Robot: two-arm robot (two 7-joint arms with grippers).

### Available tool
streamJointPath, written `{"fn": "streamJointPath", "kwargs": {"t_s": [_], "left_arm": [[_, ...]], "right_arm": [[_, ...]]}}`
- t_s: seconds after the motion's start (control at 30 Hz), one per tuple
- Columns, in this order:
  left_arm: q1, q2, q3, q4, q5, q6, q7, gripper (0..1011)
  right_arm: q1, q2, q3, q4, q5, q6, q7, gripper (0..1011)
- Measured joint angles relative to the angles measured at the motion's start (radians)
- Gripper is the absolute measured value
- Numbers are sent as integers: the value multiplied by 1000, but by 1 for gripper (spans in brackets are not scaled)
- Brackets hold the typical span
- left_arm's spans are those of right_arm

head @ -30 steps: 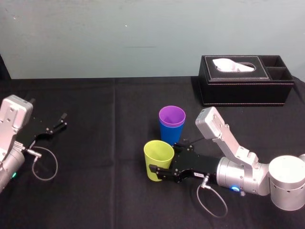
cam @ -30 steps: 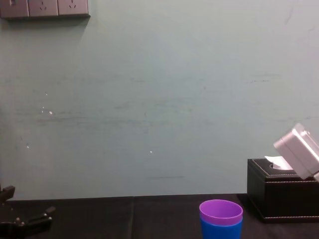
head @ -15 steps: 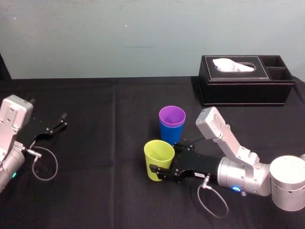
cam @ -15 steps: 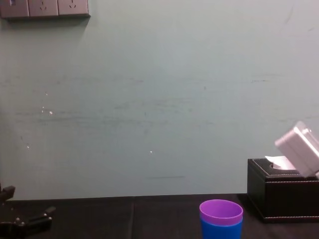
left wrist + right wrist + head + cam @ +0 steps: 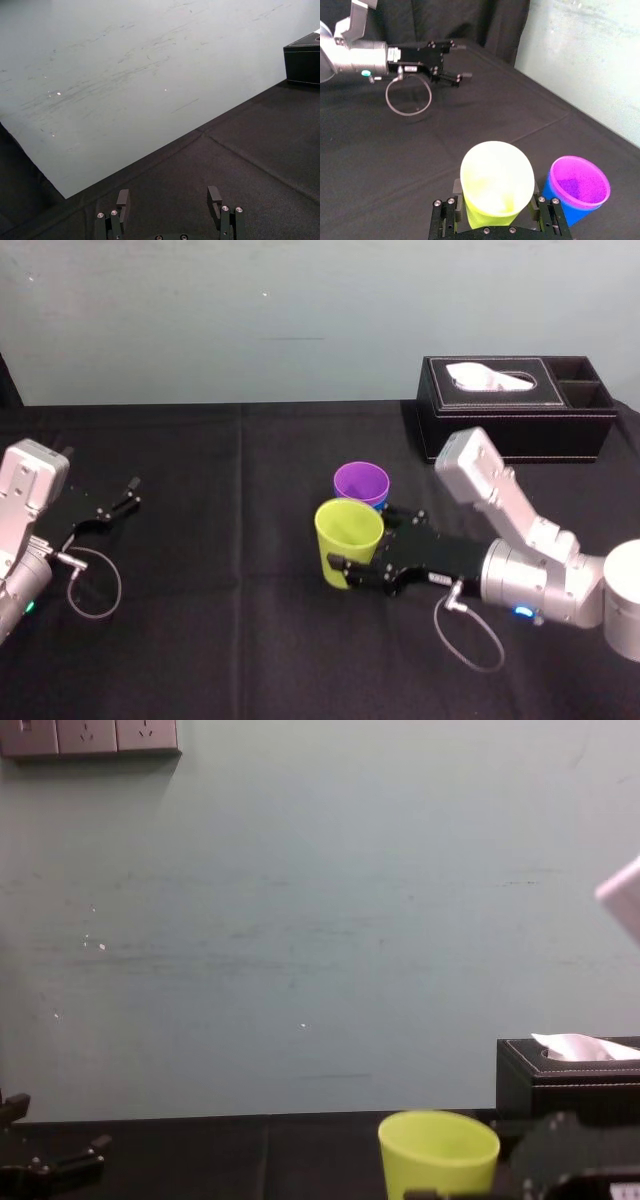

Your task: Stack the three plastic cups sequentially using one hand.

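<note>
Two cups are nested, purple [image 5: 361,483] in blue [image 5: 559,199], in front of the tissue box [image 5: 517,408], and the right gripper [image 5: 352,558], jaws clamped on the yellow-green cup [image 5: 348,530] beside them, must add it; the left gripper [image 5: 118,502] idles well apart, jaws spread.

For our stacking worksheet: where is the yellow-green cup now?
Head view: the yellow-green cup is near the table centre, held by the right gripper, just before the purple cup.
</note>
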Motion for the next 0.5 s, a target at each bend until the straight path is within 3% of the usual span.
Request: {"fn": "streamJointPath", "kwargs": {"t_s": [0.5], "left_arm": [[0, 0, 0, 0, 0, 0, 0, 1010]], "right_arm": [[76, 10, 34, -40, 23, 78, -20, 738]]}}
